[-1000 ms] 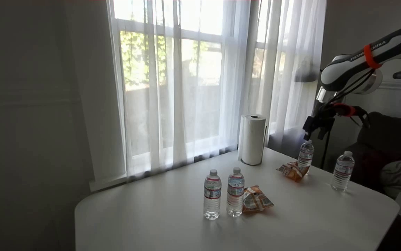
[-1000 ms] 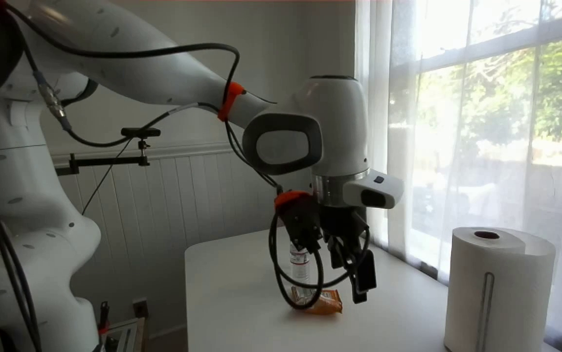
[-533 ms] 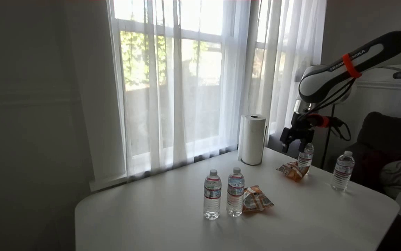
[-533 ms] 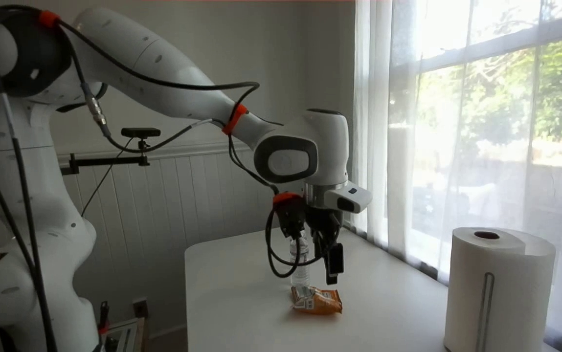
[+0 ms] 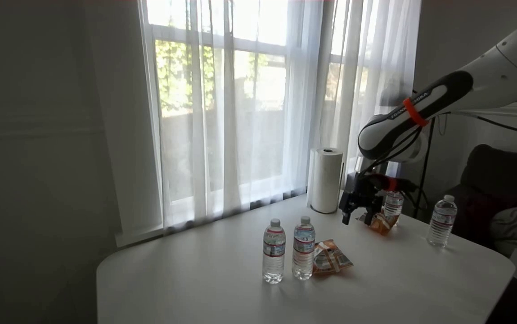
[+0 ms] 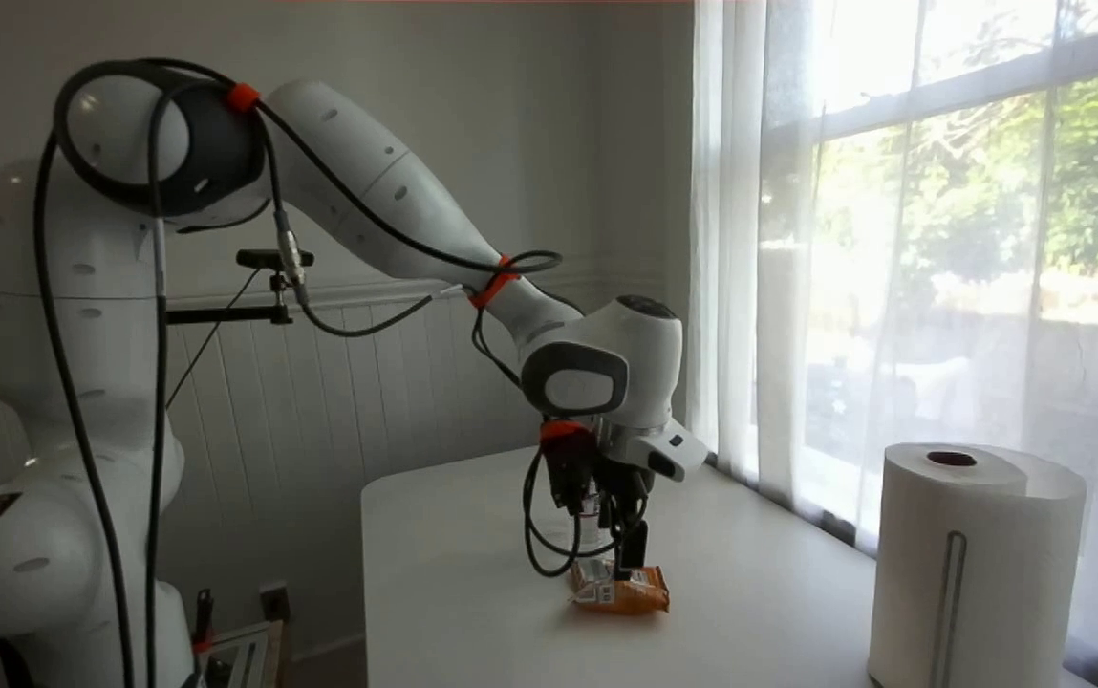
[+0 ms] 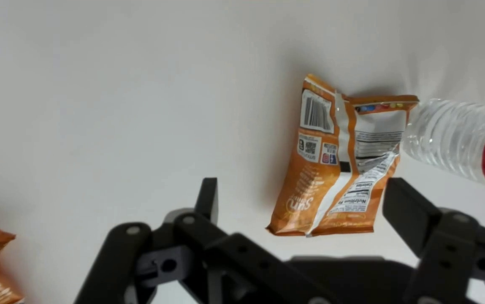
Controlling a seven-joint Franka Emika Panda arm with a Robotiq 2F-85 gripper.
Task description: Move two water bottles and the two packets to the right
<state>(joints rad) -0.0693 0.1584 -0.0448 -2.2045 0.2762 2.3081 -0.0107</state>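
White arm [image 6: 419, 205], orange straps [image 6: 495, 284], black fingers [image 7: 411, 213]

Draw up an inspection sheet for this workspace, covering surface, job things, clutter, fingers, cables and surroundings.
Surface: white table with rounded corners.
Job things: four matching water bottles, all upright, which two are meant unclear; two orange packets, each lying close to a bottle, contact cannot be told.
Clutter: paper-towel roll, standing on the table.
Fingers: spread apart above one packet, nothing held.
Cables: black, running along the arm, held by orange bands, with loops hanging beside the fingers.
Surroundings: curtained window; dark couch beyond the table.
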